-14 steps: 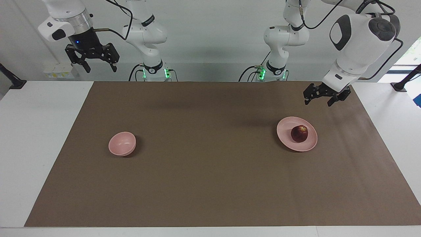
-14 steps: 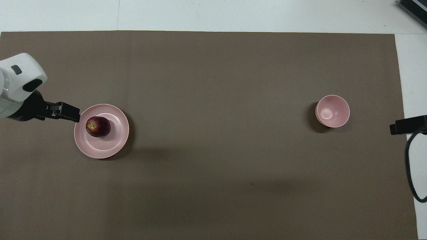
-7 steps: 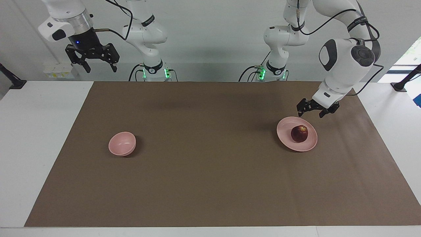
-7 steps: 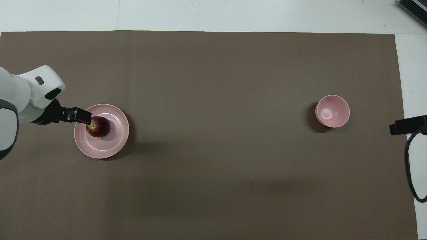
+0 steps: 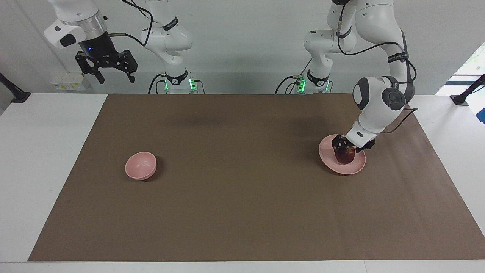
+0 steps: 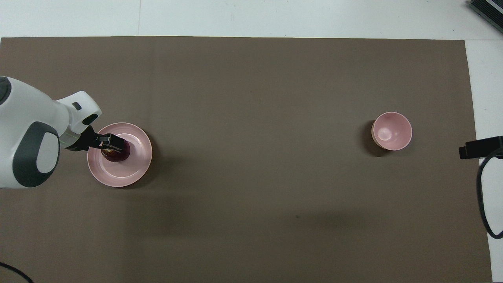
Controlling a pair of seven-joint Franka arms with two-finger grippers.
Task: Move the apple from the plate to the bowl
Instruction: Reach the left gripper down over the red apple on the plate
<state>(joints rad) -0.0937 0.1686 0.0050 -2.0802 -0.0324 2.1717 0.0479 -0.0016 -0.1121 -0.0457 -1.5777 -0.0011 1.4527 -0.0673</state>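
The dark red apple [image 5: 345,156] [image 6: 119,155] lies on the pale pink plate [image 5: 329,158] [image 6: 131,173] toward the left arm's end of the table. My left gripper [image 5: 346,149] [image 6: 111,144] is down over the plate, open, with one finger on each side of the apple's top; whether they touch it I cannot tell. The small pink bowl [image 5: 141,165] [image 6: 392,131] stands empty toward the right arm's end. My right gripper [image 5: 106,72] [image 6: 480,147] waits open, high over the mat's edge at that end.
A brown mat [image 5: 242,204] covers most of the white table [image 5: 45,151]. A black cable [image 6: 482,204] loops down beside the right gripper in the overhead view. A dark object [image 6: 489,11] lies at the table's corner farthest from the robots.
The left arm has come straight down, until its open fingers straddle the apple. The right arm, apple, plate and bowl have stayed put.
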